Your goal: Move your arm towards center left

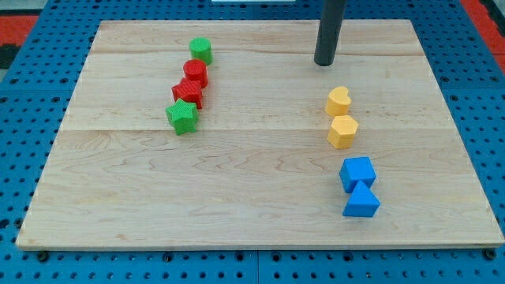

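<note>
My tip (324, 62) rests on the wooden board (237, 189) near the view's top, right of the middle. It touches no block. The yellow heart (338, 100) lies just below and to the right of it, with the yellow hexagon (342, 131) under that. At the view's left a chain runs down: green cylinder (200, 50), red cylinder (195, 72), red star (188, 92), green star (182, 117). The chain lies far to the left of my tip.
A blue cube (357, 173) and a blue triangle (361, 201) sit together at the lower right. The board lies on a blue pegboard (31, 142) that frames it on all sides.
</note>
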